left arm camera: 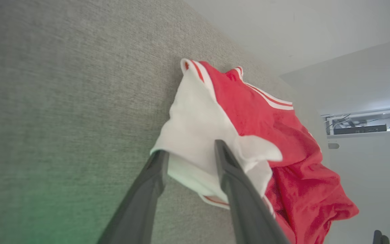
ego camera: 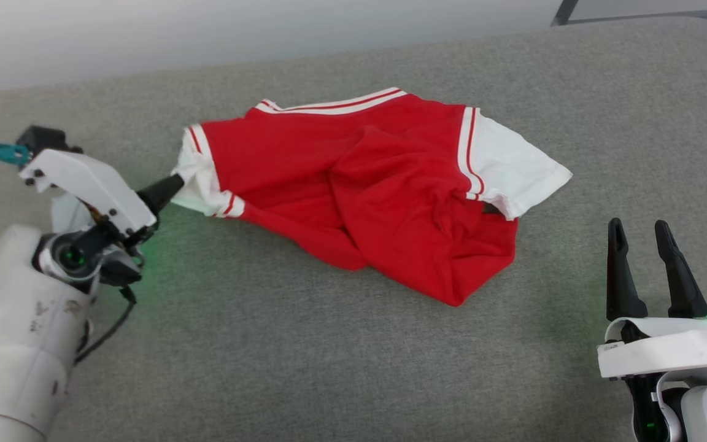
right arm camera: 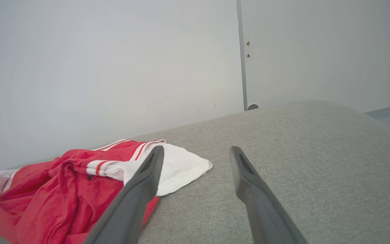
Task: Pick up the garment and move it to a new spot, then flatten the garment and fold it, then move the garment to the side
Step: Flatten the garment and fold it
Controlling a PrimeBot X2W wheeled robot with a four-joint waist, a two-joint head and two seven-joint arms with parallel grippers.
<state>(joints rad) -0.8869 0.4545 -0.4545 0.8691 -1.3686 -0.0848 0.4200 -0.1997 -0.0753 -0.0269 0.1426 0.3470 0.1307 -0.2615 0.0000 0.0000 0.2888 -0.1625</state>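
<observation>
The garment (ego camera: 378, 184) lies crumpled on the grey cushioned surface (ego camera: 329, 368), red with white sleeves and red-and-white striped trim. My left gripper (ego camera: 174, 184) reaches in from the left, its tips at the garment's left white sleeve (ego camera: 197, 181). In the left wrist view the left gripper (left arm camera: 190, 149) stands open, its two fingers apart with the white sleeve (left arm camera: 195, 128) of the garment (left arm camera: 266, 118) lying between the tips. My right gripper (ego camera: 642, 239) is open at the lower right, apart from the cloth. In the right wrist view the right gripper (right arm camera: 196, 152) points past the garment (right arm camera: 63, 183).
A pale wall runs behind the surface's far edge. A dark pole (ego camera: 565, 12) stands at the top right. A shelf with equipment (left arm camera: 364, 125) shows in the left wrist view. Bare grey surface (ego camera: 636, 123) stretches right of the garment and in front of it.
</observation>
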